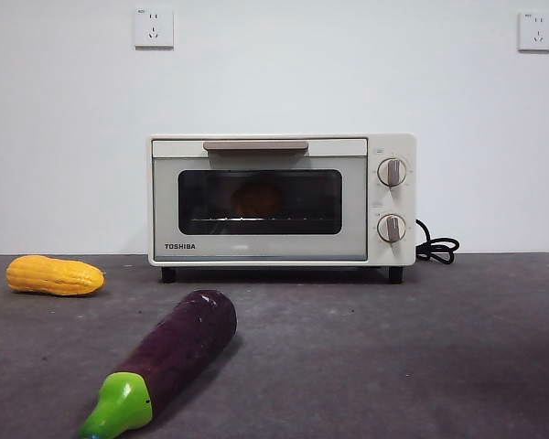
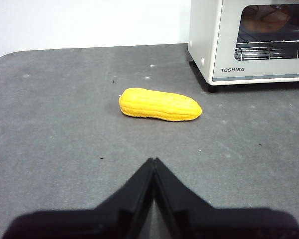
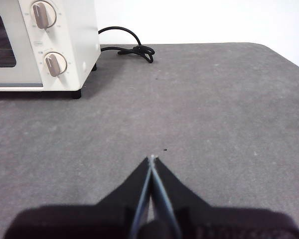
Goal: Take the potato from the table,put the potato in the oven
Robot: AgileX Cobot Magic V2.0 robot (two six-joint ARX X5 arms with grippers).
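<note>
Potato (image 1: 256, 198): apparently inside the closed oven (image 1: 270, 245), a dim orange lump behind the dark glass, well ahead of both pincers | Left pincer (image 2: 153, 162): jaws pressed together, empty, above the table (image 2: 55, 124), corn cob (image 2: 159, 104) just ahead | Right pincer (image 3: 152, 159): jaws together, empty, oven knobs ahead to one side

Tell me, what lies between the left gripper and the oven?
In the left wrist view, the corn cob lies on the table between the left gripper and the oven.
</note>
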